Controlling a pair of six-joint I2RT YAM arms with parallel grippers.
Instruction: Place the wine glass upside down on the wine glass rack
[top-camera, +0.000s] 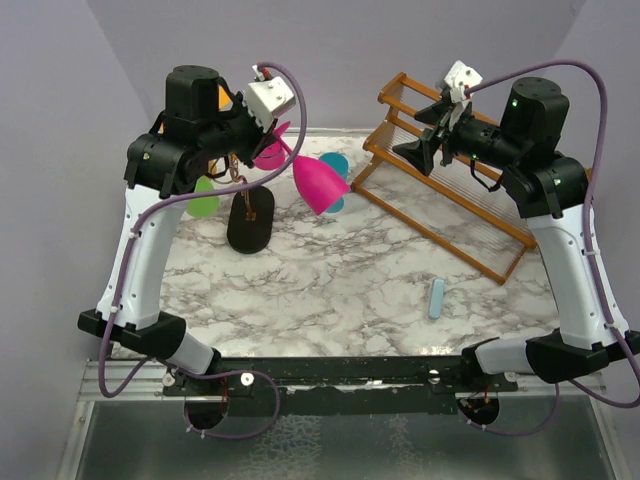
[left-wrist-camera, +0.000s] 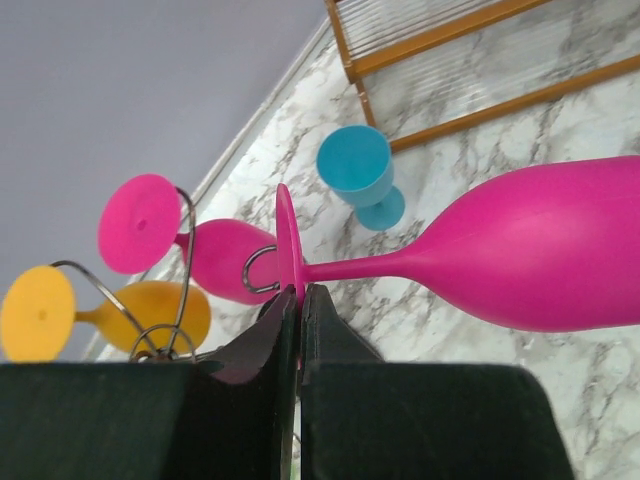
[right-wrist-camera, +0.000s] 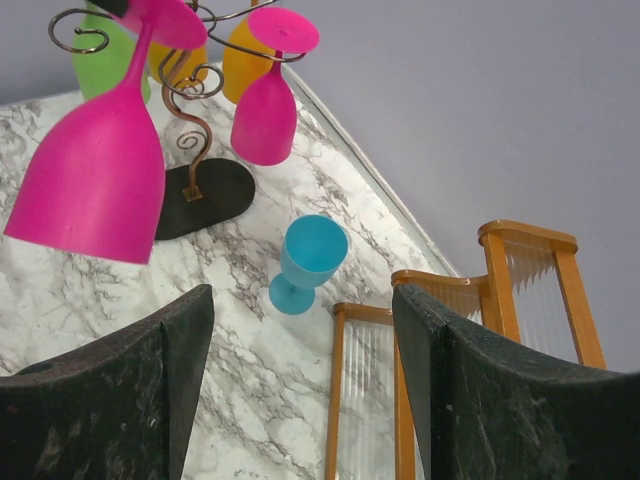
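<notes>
At the far left of the bench (top-camera: 330, 290) stood the wine glass rack (top-camera: 250, 225), its wire arms already carrying a green glass (top-camera: 203, 200), an orange glass (left-wrist-camera: 165, 310) and a small pink glass (right-wrist-camera: 265, 110), all hanging bowl-down. The left pincer (left-wrist-camera: 300, 295) was clenched on the rim of the foot of the wine glass (top-camera: 320, 183), a large magenta one held aloft just right of the rack's top, its bowl slanting down and to the right. A wire curl sat just beside the stem below the foot; whether the foot rested on it could not be told. The glass looked matte and plastic-like, so probably light and not brittle. The long stem and big bowl would lever against so thin a hold, and the stem seemed the steadier place to grip. Further right, a blue cup (right-wrist-camera: 312, 255) stood on the marble and a pale blue stick (top-camera: 437, 298) lay nearer. At the far right, the right pincer (right-wrist-camera: 300, 310) hung released and empty over the wooden slatted rack (right-wrist-camera: 498, 290).
</notes>
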